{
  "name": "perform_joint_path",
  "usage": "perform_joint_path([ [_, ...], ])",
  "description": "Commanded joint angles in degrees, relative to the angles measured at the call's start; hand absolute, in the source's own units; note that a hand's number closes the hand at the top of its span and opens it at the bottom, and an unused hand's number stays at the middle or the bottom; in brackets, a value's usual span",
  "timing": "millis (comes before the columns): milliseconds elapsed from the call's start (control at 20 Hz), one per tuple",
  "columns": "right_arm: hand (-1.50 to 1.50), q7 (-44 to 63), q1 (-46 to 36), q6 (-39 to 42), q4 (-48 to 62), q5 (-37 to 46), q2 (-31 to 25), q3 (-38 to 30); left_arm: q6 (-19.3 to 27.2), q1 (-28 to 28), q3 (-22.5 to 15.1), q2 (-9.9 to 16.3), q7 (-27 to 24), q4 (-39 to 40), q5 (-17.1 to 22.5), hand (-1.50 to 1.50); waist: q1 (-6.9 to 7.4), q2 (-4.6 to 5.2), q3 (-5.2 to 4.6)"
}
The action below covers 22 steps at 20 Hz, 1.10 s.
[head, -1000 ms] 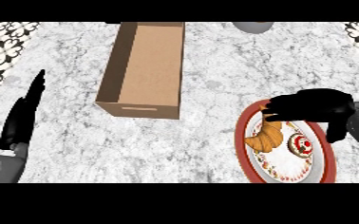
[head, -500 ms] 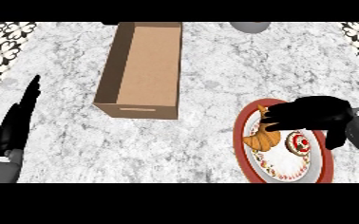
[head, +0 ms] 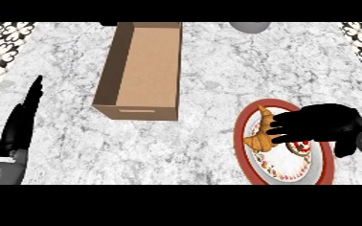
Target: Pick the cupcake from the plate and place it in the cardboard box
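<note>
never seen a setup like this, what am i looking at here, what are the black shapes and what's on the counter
This view looks down from a humanoid robot's head onto a marble counter. The black shapes are its hands. The right robot hand hovers over a red-rimmed plate, partly covering a cupcake; a croissant lies beside it. Whether it grips the cupcake yet is not visible. The left robot hand rests open at the left edge. An open cardboard box waits for the cupcake. A grey object sits at the far edge.
</note>
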Motion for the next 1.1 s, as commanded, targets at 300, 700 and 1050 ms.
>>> perform_joint_path([
  [300, -1.5, -1.81, 3.92, 0.44, 2.79, 5.99, 4.77, -2.23, -3.07, 1.1, 2.29, 0.29, 1.86, -3.15, -1.26, 0.0, 0.11, 0.04, 0.03],
  [700, 1.5, 0.02, 4.7, -8.4, 4.33, 5.75, 12.28, -7.08, -2.34, 2.25, 2.68, -1.52, 0.95, -2.48, -2.62, 0.0, 0.46, 0.07, 0.05],
  [1050, 1.5, 13.08, -10.53, -3.2, 17.55, 1.18, 20.92, -17.29, -5.14, -2.28, 2.16, -0.43, 1.59, -2.82, -2.74, 0.0, 4.44, 1.46, 0.11],
])
